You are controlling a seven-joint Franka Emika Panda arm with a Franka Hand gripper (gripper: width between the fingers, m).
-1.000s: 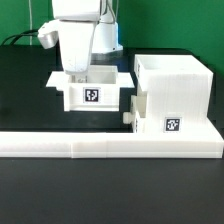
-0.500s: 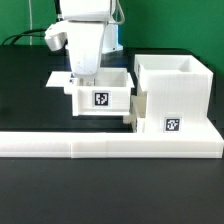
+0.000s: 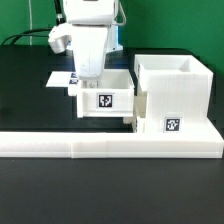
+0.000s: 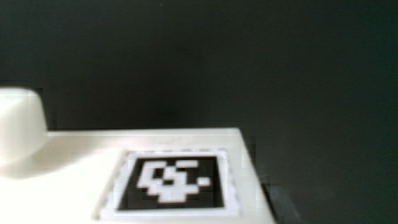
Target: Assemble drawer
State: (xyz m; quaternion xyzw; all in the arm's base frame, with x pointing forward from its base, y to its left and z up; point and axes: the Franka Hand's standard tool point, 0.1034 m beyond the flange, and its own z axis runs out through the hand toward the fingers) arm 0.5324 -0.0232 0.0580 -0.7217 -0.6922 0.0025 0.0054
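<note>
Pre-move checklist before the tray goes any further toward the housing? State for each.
1. Gripper on the tray: reaches down at its back wall, and the tray moves along with it; held.
2. Tray level: looks upright, tag facing the camera; ok.
3. Tray against the housing: edges appear to meet in the exterior view; contact cannot tell.
4. Housing seated against the border wall: ok.
5. Wrist view: only a tag and white plastic, blurred; alignment cannot tell.
</note>
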